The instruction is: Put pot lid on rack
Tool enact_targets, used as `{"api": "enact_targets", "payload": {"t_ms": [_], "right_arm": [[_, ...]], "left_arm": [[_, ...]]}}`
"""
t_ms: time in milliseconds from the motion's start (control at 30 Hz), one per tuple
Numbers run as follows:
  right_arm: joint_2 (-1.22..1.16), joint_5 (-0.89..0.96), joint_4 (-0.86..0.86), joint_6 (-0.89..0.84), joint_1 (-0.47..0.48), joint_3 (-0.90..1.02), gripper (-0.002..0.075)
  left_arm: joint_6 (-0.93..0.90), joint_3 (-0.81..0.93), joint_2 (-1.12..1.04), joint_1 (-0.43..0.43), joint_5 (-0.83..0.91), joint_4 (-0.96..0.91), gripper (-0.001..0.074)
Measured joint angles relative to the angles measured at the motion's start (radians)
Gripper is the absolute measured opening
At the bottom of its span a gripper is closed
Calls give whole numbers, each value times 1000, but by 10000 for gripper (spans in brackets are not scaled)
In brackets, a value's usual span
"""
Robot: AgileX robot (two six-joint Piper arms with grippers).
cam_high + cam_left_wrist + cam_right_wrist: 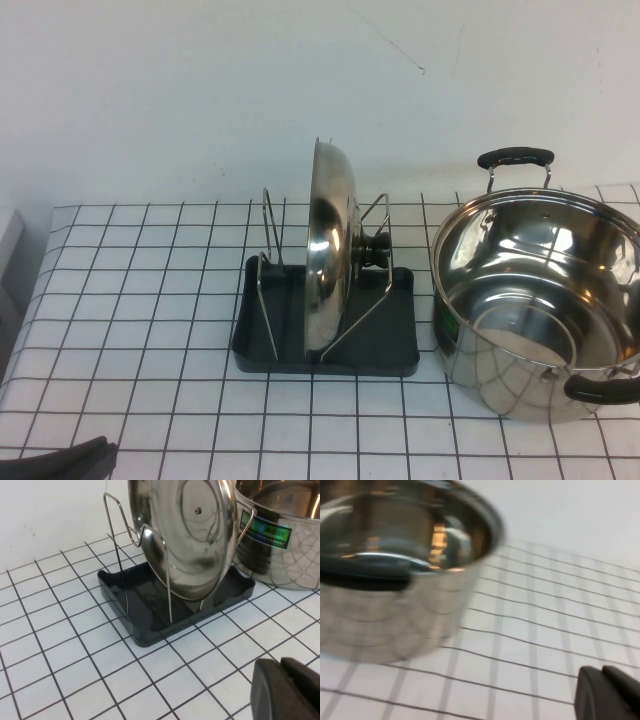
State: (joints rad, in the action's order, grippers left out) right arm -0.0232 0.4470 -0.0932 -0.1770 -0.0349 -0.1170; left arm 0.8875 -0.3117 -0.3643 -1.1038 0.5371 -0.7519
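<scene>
Lid [331, 248] upright in rack [400, 340]. Pot [540, 300] at 3 o'clock. Left tool [287, 690] & right tool [607, 695]: low, near table; both shut, empty.

A plain white wall [200, 90] is seen behind the white tabletop [130, 300] — ruled with a thin black grid, evenly lit.

High view looks down; both wrist views sit low, sharing the pot [535, 300]
</scene>
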Motion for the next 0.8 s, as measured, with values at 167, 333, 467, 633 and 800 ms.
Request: {"api": "enact_targets", "payload": {"t_ms": [167, 333, 467, 633, 800], "right_arm": [[36, -40, 72, -99, 236, 78, -1], [36, -104, 135, -147, 314, 143, -1], [36, -100, 134, -104, 251, 143, -1], [36, -96, 56, 8, 110, 143, -1], [36, -95, 10, 42, 30, 143, -1]], "left_arm": [[0, 0, 0, 0, -2, 0, -1], [0, 0, 0, 0, -2, 0, -2], [0, 0, 0, 0, -2, 0, -2], [0, 0, 0, 0, -2, 0, -2], [0, 0, 0, 0, -2, 0, -2]]}}
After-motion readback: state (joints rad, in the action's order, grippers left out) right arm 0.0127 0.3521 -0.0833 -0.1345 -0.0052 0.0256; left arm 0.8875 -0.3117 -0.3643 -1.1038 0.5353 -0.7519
